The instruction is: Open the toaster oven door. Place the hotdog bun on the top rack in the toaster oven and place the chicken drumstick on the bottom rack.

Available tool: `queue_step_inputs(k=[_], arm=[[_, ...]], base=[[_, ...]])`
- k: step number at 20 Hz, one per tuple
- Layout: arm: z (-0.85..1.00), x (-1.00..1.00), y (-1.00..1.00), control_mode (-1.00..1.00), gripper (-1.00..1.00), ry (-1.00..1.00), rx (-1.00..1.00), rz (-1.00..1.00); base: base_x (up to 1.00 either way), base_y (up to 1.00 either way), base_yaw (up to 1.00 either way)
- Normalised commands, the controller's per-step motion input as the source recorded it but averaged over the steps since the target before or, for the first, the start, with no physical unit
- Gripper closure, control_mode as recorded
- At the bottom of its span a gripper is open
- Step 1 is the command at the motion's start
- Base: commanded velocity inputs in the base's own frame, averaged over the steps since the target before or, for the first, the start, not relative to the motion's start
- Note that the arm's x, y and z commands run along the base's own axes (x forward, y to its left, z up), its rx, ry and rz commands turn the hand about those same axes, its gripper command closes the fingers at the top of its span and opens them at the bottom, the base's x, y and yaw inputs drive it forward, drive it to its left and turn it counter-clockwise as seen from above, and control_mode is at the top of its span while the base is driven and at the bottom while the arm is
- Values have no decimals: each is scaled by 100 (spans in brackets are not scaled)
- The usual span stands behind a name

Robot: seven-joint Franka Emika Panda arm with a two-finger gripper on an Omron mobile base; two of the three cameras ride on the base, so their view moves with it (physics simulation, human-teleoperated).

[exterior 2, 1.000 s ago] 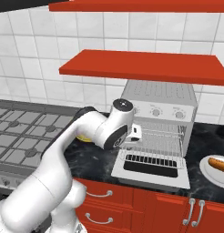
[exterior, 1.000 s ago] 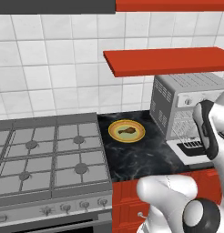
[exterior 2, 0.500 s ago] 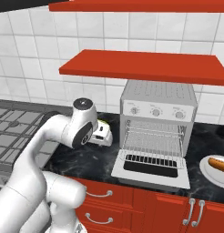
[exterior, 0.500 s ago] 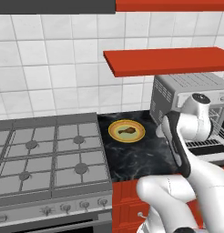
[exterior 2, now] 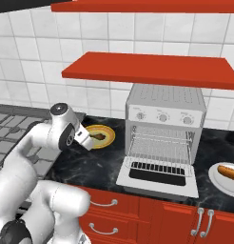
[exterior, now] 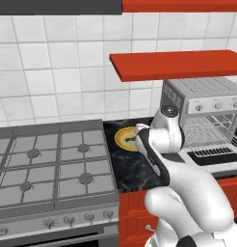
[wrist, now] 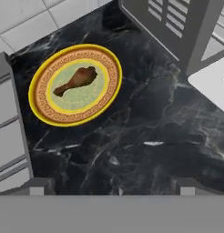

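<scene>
Now swung left, fingers (wrist: 112, 184) short of drumstick (wrist: 77, 80).

Base pair behind; wrist overhead plate (wrist: 43, 116)

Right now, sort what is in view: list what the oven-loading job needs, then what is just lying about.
Job:
silver-grey toaster oven
white-framed door, folded down
wire racks
brown chicken drumstick
hotdog bun
open gripper

Lying about:
grey gas stove
red wall shelf
</scene>
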Motion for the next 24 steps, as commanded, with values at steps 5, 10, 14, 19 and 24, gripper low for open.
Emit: queue_step_inputs(k=[5, 10, 14, 19, 24], arm=[[-2, 93, 5, -100, -100, 0, 9, -31], [0, 91, 0, -100, -100, 2, 12, -18], [-8, 67, 0, -100, -100, 10, 16, -11], [-36, 41, 0, -100, -100, 13, 12, -8], [-23, 48, 0, -100, -100, 9, 5, -8]], base=[[0, 0, 0], [0, 0, 0], [0, 0, 0], [0, 0, 0], [0, 0, 0]])
